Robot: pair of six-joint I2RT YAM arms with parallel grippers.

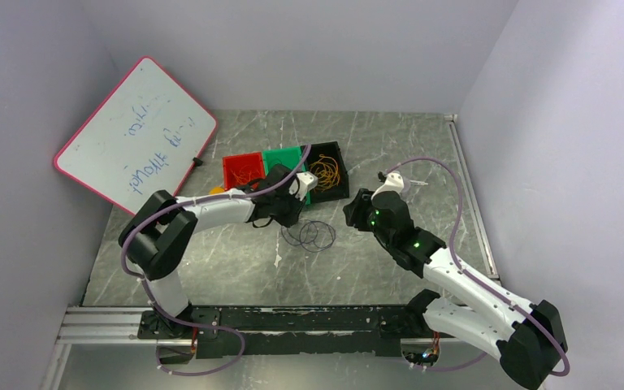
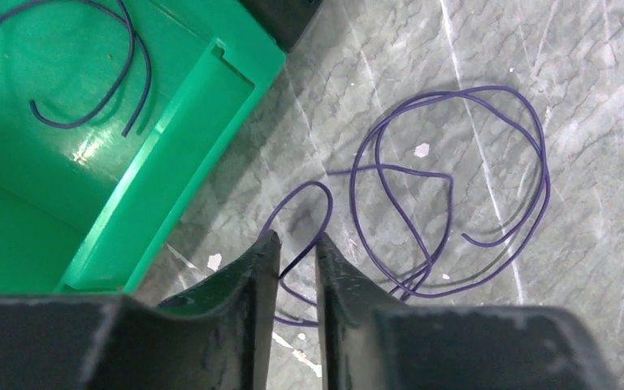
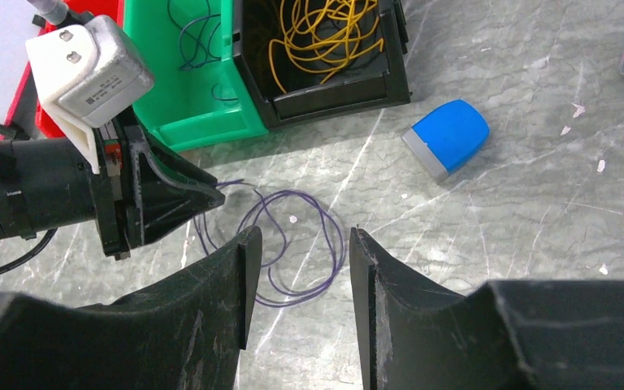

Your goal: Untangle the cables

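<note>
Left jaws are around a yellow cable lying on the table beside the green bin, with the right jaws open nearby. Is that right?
Not quite. It is a purple cable, not a yellow one, that the left jaws are around, as the left wrist view shows. The rest holds: it lies on the table beside the green bin, and the right jaws stand open nearby.

Whiteboard, green bin, blue eraser

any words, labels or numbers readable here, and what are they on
whiteboard: blue handwriting, tilted and too blurred to read.
white block, seen in the right wrist view: small printed lines, too small to read.
No other text can be read.
</note>
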